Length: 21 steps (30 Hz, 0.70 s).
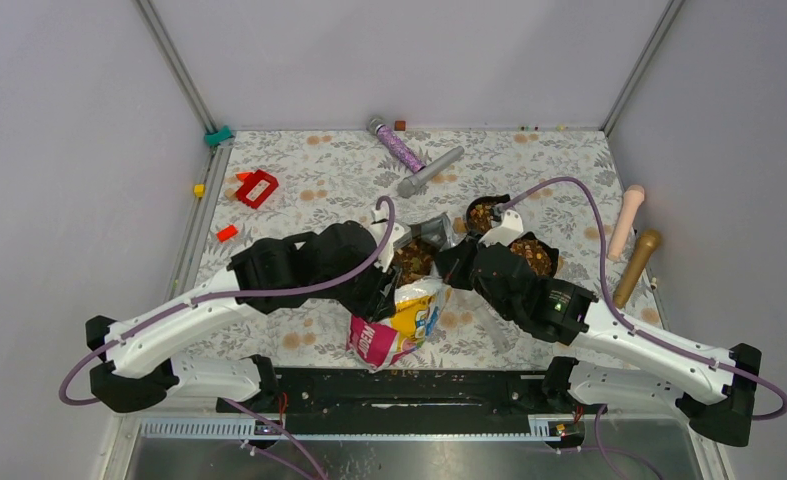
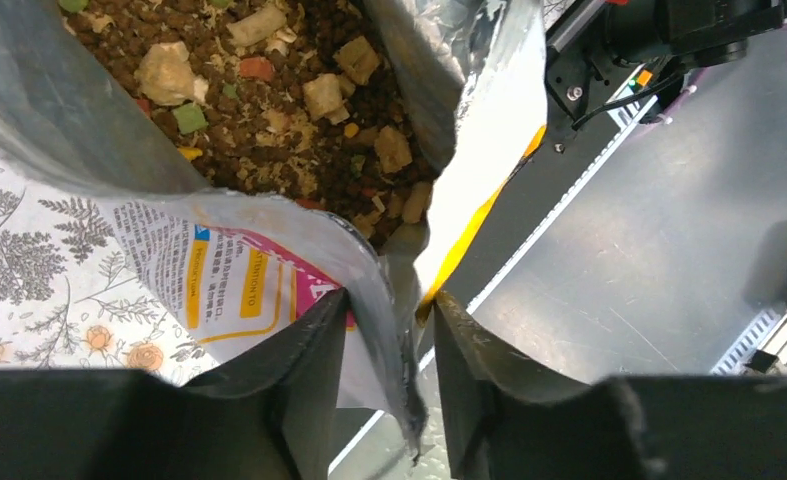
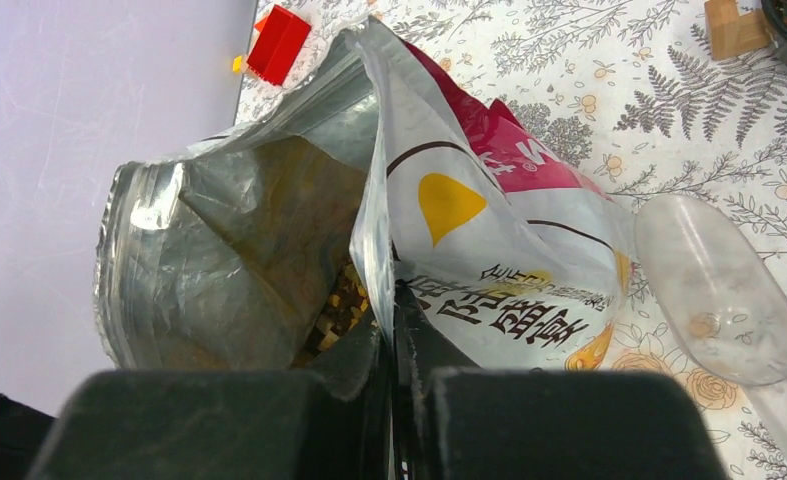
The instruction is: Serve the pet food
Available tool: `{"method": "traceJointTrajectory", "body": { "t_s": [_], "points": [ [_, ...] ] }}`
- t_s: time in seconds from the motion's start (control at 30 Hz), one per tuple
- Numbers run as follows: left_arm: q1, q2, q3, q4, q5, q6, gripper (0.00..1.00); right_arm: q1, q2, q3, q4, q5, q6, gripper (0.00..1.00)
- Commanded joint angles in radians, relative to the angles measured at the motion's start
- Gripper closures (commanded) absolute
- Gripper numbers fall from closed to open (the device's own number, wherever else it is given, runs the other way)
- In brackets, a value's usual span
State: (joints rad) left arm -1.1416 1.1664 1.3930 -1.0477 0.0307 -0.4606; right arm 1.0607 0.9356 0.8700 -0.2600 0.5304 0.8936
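Observation:
The pet food bag [image 1: 399,325], white, pink and yellow, stands open at the middle of the floral mat [image 1: 319,170], with kibble [image 1: 412,262] showing inside. My left gripper [image 2: 391,300] is open, and the bag's side seam [image 2: 409,330] hangs between its spread fingers. Kibble [image 2: 269,120] fills the bag above it. My right gripper [image 3: 394,300] is shut on the bag's rim [image 3: 379,200] at the opposite side. Two black bowls [image 1: 486,213] [image 1: 532,255] holding kibble sit right of the bag. A clear plastic scoop [image 3: 719,290] lies empty on the mat beside the bag.
A red block [image 1: 257,188] and small orange [image 1: 226,233] and yellow [image 1: 199,190] bits lie at the far left. A purple glitter cylinder [image 1: 397,145] and a grey one [image 1: 431,170] lie at the back. Pink [image 1: 626,220] and brown [image 1: 637,265] rods lie at the right edge.

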Motion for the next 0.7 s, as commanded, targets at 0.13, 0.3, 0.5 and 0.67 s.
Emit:
{"method": "traceJointTrajectory", "body": {
  "t_s": [0.13, 0.3, 0.5, 0.67],
  "points": [
    [-0.029, -0.04, 0.033, -0.025, -0.114, 0.001, 1.0, -0.008, -0.036, 0.142, 0.114, -0.002, -0.249, 0.76],
    [-0.029, -0.099, -0.001, -0.027, -0.134, 0.049, 1.0, -0.009, -0.011, 0.322, -0.139, -0.17, -0.659, 0.34],
    [-0.028, -0.187, -0.053, -0.007, -0.133, 0.11, 1.0, -0.041, -0.103, 0.311, -0.257, -0.337, -1.168, 0.01],
    [-0.029, -0.197, -0.072, 0.001, -0.099, 0.135, 1.0, -0.172, -0.204, 0.244, -0.329, -0.69, -1.532, 0.01]
  ]
}}
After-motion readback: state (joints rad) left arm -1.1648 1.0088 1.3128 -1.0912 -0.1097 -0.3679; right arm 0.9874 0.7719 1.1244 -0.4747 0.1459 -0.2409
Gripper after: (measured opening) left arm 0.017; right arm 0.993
